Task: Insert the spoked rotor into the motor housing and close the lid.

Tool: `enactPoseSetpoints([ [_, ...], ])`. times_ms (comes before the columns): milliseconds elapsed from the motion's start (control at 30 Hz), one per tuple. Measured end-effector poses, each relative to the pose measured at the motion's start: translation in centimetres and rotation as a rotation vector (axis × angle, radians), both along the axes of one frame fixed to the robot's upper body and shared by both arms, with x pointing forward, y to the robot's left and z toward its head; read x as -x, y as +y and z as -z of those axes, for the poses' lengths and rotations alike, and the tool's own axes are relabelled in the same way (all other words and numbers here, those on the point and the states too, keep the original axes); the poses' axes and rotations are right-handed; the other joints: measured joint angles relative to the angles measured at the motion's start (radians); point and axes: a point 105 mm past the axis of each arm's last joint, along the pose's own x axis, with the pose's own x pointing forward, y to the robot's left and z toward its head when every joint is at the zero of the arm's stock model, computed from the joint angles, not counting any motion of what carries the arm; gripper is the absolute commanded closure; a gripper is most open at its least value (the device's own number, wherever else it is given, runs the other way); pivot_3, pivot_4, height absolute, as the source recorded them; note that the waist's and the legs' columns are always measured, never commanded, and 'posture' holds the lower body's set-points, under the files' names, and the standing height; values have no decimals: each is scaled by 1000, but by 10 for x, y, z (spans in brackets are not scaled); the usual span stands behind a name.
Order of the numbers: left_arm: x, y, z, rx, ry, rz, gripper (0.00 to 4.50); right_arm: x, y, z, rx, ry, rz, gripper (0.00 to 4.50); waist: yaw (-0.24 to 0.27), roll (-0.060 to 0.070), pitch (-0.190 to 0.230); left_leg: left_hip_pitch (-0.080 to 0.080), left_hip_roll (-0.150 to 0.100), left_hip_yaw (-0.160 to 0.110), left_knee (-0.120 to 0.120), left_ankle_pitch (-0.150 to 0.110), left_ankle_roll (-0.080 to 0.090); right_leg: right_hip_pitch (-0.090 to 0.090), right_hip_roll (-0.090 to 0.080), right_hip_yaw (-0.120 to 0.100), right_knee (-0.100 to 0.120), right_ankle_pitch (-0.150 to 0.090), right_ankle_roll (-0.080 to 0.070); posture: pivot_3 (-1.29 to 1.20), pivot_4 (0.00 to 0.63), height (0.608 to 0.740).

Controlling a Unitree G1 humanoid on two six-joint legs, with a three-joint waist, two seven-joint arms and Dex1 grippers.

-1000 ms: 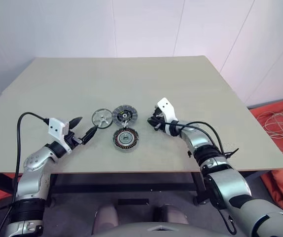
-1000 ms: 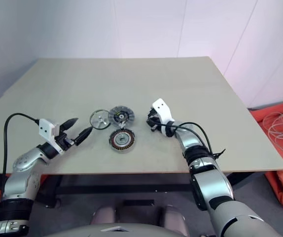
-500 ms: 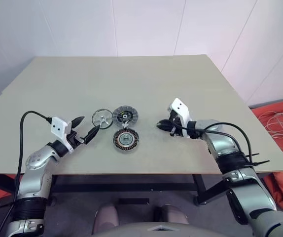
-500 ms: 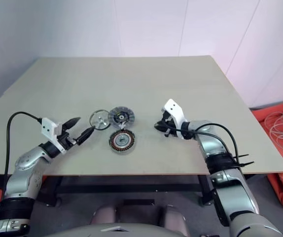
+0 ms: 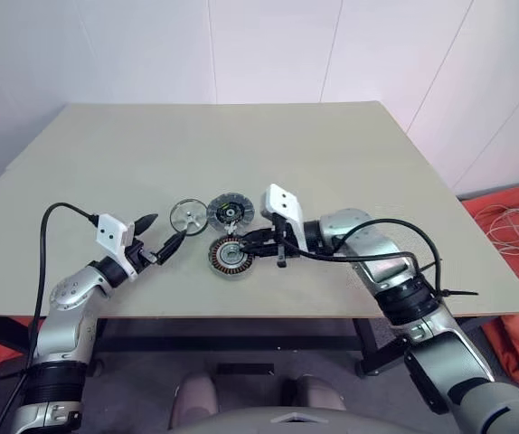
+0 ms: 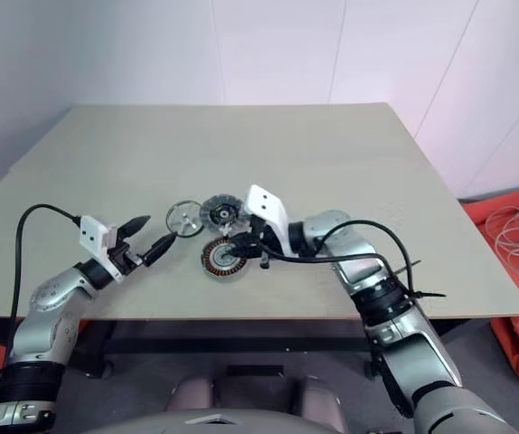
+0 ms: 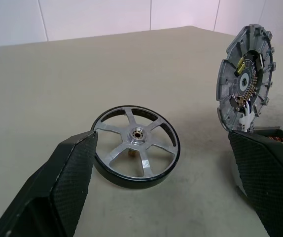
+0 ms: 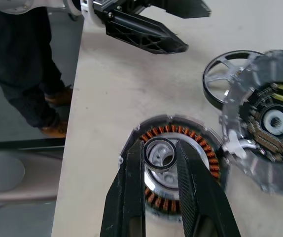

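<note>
The right pincer [image 8: 160, 163], its two black fingers drawn close, clamps a small dark ring [image 8: 159, 152] between the tips and holds it over the silver hub of the motor housing [image 5: 231, 256], a round flat disc ringed with copper windings lying on the beige desk [image 5: 350, 163]. Just beyond the housing, touching its far edge, the lid [image 5: 230, 212] is a grey round disc that stands tilted up, its dark segmented face with a silver-black centre turned toward the housing. Beside the lid, on its left, the spoked rotor [image 7: 135, 146], a shiny silver wheel with a dark rim, thin spokes and a central hub, lies flat on the desk. The left pincer [image 5: 163, 232] hovers level close to the rotor with its black fingers spread wide apart, gripping nothing.
</note>
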Motion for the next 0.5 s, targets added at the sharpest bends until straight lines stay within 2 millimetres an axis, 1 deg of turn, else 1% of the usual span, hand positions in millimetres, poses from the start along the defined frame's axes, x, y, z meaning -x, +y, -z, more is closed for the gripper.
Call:
enactPoseSetpoints([
  [233, 0, -1, -3, -2, -12, -5, 0, -11, 10, 15, 19, 39, 9, 3928, -2, 0, 0, 0, 0, 0, -4, 0, 0, -1, 0, 0, 0, 0, -1, 0, 0, 740],
  [400, 0, 0, -3, -2, -13, -9, 0, -16, 11, 27, 43, 63, 18, 3928, -4, 0, 0, 0, 0, 0, -4, 0, 0, -1, 0, 0, 0, 0, -1, 0, 0, 740],
  [500, 0, 1, 0, 0, -7, -11, 0, -16, 11, 30, 49, 67, 17, 3928, -4, 0, 0, 0, 0, 0, -4, 0, -1, -1, 0, 0, 1, -1, -1, 0, 0, 740],
])
